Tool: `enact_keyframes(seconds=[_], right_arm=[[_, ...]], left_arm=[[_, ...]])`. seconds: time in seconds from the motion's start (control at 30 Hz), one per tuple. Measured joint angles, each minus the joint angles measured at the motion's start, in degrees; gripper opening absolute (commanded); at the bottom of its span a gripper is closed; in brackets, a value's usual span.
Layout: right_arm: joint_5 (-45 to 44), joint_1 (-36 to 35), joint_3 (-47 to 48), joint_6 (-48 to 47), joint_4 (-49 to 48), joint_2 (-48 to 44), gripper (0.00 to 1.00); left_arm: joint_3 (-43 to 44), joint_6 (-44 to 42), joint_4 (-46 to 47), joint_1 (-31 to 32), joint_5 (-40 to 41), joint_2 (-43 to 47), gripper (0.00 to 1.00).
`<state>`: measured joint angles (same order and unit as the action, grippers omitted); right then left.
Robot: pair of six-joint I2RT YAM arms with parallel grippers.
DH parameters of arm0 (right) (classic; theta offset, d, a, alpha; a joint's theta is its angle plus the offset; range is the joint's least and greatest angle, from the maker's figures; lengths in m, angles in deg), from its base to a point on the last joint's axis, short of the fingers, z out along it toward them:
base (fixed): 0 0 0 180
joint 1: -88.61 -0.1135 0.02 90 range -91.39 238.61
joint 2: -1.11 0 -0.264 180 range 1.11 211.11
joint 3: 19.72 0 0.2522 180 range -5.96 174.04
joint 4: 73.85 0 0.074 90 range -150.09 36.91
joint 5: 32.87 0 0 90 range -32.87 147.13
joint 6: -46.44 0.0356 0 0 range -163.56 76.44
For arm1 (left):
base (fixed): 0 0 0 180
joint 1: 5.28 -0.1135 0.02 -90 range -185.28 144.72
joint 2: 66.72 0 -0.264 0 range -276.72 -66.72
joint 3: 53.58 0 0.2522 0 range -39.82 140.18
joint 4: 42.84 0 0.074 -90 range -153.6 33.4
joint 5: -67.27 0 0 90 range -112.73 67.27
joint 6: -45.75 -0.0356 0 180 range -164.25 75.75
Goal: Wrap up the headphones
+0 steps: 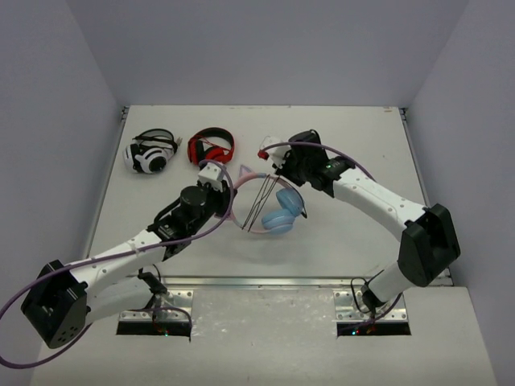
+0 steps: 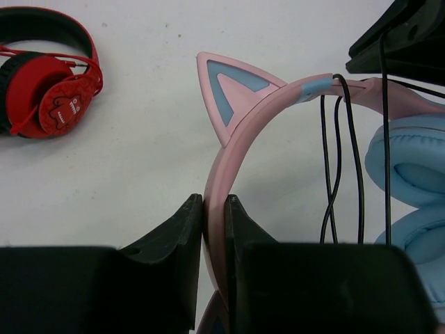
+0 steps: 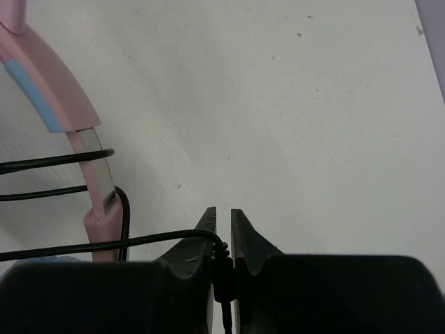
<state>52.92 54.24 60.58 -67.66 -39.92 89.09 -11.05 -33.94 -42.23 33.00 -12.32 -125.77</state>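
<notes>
The headphones are held up above mid-table: pink cat-eared headband (image 1: 241,178), light blue ear cups (image 1: 284,211). My left gripper (image 1: 228,190) is shut on the headband; in the left wrist view its jaws (image 2: 214,209) pinch the pink band (image 2: 240,132) just below a cat ear (image 2: 229,87). The thin black cable (image 1: 262,201) runs in several strands across the band (image 2: 334,167). My right gripper (image 1: 282,170) is above the band's far end and shut on the cable's plug end (image 3: 222,268), with the cable (image 3: 83,245) trailing left toward the band (image 3: 66,97).
Red-and-black headphones (image 1: 211,147) (image 2: 45,80) and white-and-black headphones (image 1: 150,153) lie at the back left. A small white and red piece is part of the right gripper. Grey walls enclose the table on three sides.
</notes>
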Motion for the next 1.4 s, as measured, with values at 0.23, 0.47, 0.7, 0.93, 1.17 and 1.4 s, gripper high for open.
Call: enact_keyframes(seconds=[0.23, 0.47, 0.7, 0.93, 1.17, 1.4], right_arm=[[5.14, 1.81, 1.18, 2.62, -0.13, 1.09, 0.13], [9.6, 2.6, 1.16, 5.38, -1.14, 0.72, 0.14], [17.2, 6.8, 1.16, 9.99, -1.79, -0.55, 0.19], [23.93, 9.35, 1.18, 12.98, -1.7, -0.5, 0.36], [33.0, 16.09, 1.2, 16.63, -1.75, 0.7, 0.49], [39.36, 21.29, 1.33, 20.52, -2.1, 3.45, 0.99]], left_arm=[[0.0, 0.46, -0.09, -0.02, 0.0, 3.45, 0.0], [0.7, 0.57, -1.36, -0.02, -1.29, 3.76, 0.0], [4.26, 1.16, -2.82, -0.02, -3.08, 2.64, 0.0], [5.88, 2.14, -3.54, -0.13, -5.55, 1.79, 0.0], [10.27, 2.16, -2.69, -2.71, -11.85, -2.78, 0.0], [14.38, 2.67, 0.35, -5.84, -19.8, -8.09, 0.0]])
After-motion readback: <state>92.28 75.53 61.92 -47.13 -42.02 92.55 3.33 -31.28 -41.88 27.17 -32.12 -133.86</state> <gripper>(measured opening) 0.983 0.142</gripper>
